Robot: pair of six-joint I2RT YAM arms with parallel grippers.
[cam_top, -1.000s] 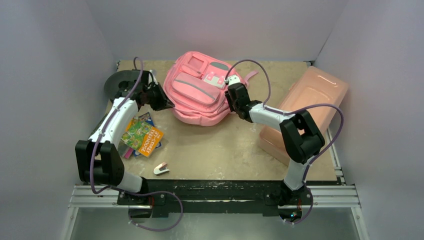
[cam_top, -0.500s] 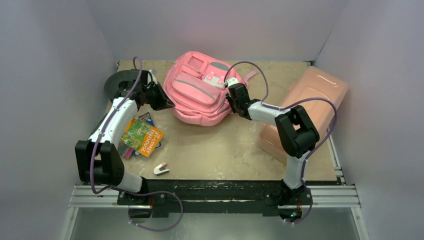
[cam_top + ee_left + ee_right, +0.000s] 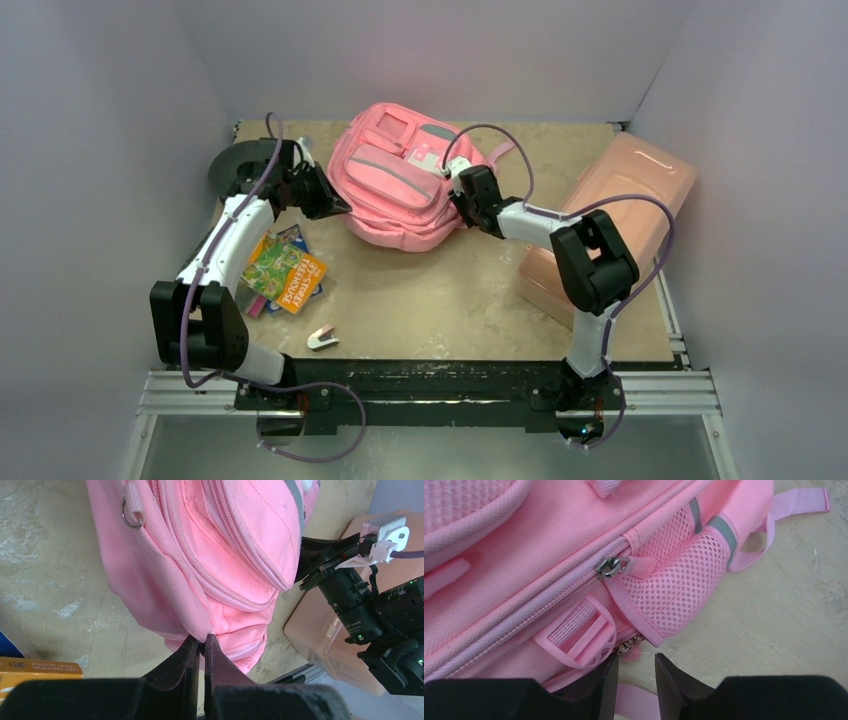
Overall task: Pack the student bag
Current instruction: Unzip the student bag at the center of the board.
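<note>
Left gripper pinching backpack seam; right gripper spread, zipper pull at twelve o'clock: we are centring before closing.

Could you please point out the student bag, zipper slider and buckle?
student bag (image 3: 385,200): top view, front pocket.
zipper slider (image 3: 611,566): right wrist view, metal body.
buckle (image 3: 574,652): right wrist view, plastic frame.

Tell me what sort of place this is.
Probably a robot test cell: plain white walls box in a table, a left arm and right arm are bolted to a metal rail, and a pink backpack lies as a prop.
</note>
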